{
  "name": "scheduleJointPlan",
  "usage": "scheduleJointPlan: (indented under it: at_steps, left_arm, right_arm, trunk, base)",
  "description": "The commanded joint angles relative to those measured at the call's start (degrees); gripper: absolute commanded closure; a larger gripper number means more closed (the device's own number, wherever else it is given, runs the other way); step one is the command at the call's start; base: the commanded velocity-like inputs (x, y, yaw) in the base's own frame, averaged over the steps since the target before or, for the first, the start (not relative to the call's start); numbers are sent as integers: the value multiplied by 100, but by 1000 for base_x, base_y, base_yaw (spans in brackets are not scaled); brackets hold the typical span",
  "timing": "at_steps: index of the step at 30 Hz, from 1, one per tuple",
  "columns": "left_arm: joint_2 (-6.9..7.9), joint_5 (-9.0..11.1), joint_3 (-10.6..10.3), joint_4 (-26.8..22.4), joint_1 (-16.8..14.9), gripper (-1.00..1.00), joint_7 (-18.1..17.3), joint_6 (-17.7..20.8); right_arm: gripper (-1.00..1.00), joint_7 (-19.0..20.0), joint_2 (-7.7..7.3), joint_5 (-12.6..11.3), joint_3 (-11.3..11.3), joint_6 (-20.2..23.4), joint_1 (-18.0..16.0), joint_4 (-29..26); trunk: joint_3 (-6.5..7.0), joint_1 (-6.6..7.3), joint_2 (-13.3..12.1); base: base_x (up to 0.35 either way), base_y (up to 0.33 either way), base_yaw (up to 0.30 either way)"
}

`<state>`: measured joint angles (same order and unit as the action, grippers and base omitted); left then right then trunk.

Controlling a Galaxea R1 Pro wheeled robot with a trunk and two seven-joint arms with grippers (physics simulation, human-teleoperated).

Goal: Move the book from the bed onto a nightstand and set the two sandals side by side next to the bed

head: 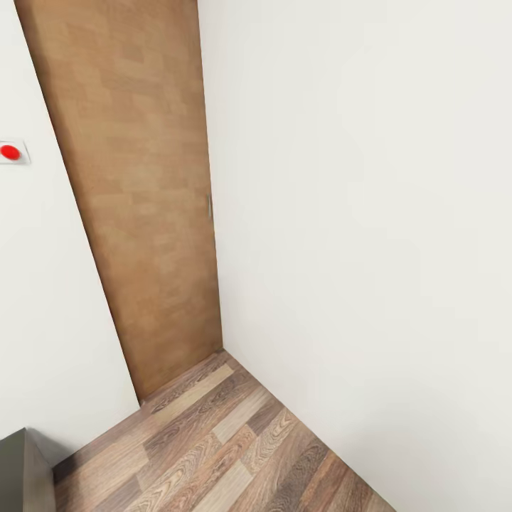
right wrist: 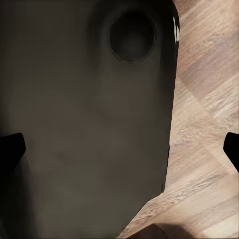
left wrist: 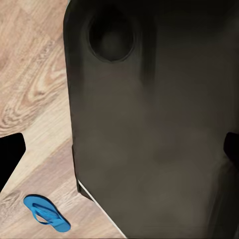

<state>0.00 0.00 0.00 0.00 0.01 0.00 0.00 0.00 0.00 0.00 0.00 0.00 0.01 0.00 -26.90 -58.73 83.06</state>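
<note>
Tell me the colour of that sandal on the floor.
Bright blue; the sandal shows best in the left wrist view.

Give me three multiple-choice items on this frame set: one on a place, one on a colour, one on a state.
1. Where is the sandal lying?
A. on the wood-plank floor
B. on a bed
C. on a nightstand

2. What colour is the round button on the wall plate left of the door?
A. green
B. red
C. yellow

3. What state is the door in?
A. wide open
B. off its hinges
C. shut

Answers:
1. A, the left wrist view shows the blue sandal flat on the planks beside the robot's dark body.
2. B, the head view shows a red disc on a white plate.
3. C, the brown panel sits flush in the white wall with no gap showing, and its handle is at the corner-side edge.

The end effector fingertips show only as dark tips at each wrist view's edges, wide apart.
</note>
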Motion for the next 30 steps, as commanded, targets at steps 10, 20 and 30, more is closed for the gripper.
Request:
scheduleJointPlan:
  at_steps: [10,20,30]
  left_arm:
    - [43,-29,3,-24,7,-100,-30,4]
    - [43,-29,3,-24,7,-100,-30,4]
    - [43,-29,3,-24,7,-100,-30,4]
  right_arm:
    - [-100,43,-3,-9,49,8,8,33]
    - [-100,43,-3,-9,49,8,8,33]
    - [-100,43,-3,-9,49,8,8,33]
  trunk:
    - [-3,0,2]
    - [-3,0,2]
    - [-3,0,2]
  base:
    - [0,0,0]
    - [0,0,0]
    - [0,0,0]
